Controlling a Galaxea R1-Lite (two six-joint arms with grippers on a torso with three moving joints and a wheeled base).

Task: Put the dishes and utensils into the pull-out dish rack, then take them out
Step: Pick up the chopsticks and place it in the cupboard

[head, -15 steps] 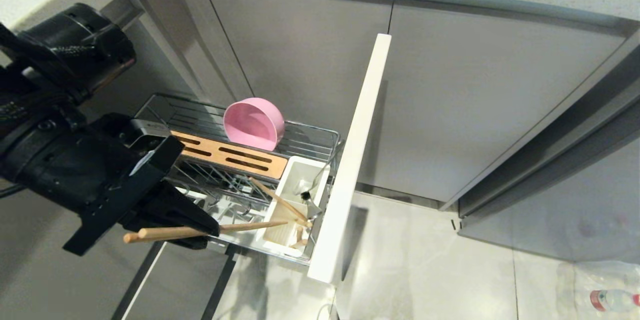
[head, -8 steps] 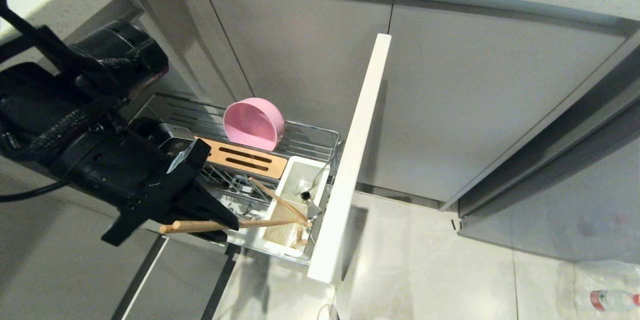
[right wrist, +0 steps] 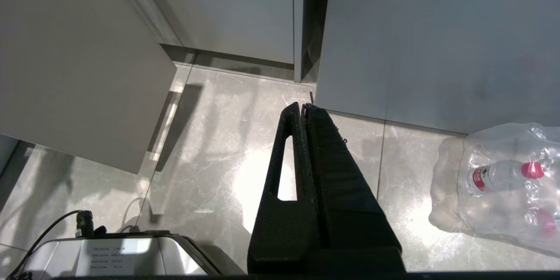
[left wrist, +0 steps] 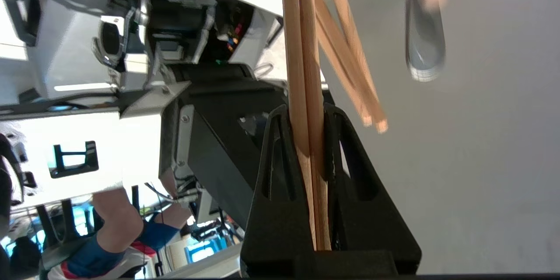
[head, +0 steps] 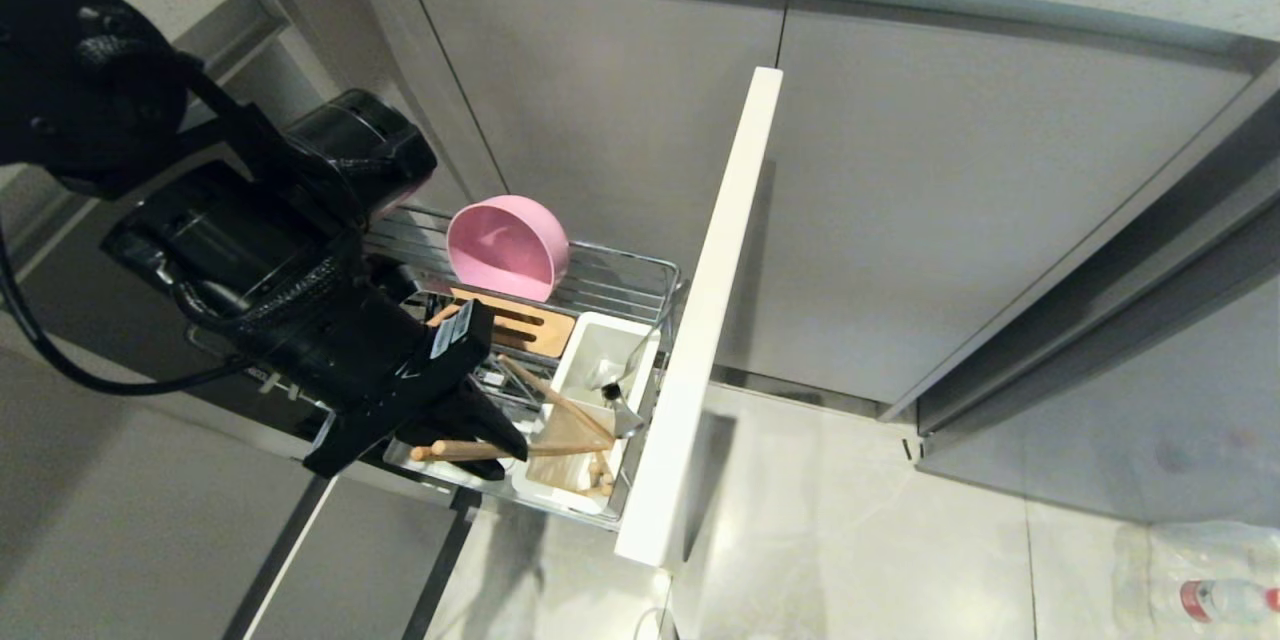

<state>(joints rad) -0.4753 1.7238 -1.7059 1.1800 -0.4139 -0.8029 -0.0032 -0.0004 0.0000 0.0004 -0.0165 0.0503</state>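
The pull-out dish rack (head: 620, 275) stands drawn out from the cabinet, and a pink bowl (head: 508, 248) rests on its edge at the back. My left gripper (head: 490, 435) is at the rack's front, shut on a pair of wooden chopsticks (head: 545, 446). Their tips reach the white caddy (head: 590, 365). In the left wrist view my left gripper (left wrist: 306, 113) clamps those chopsticks (left wrist: 303, 52) side by side. A second pair of chopsticks (left wrist: 350, 74) and a silver fork handle (left wrist: 422, 48) lean in the caddy. My right gripper (right wrist: 302, 107) hangs shut and empty over the floor.
The rack's white cabinet front (head: 715, 320) juts out to the right of the caddy. A slotted wooden strip (head: 530, 328) crosses the rack. A wrapped pack of water bottles (right wrist: 503, 179) lies on the floor at the right. A person shows behind me.
My left arm has swung to the right over the rack with the chopsticks in its grip, bringing their tips farther over the caddy. The right arm has kept still.
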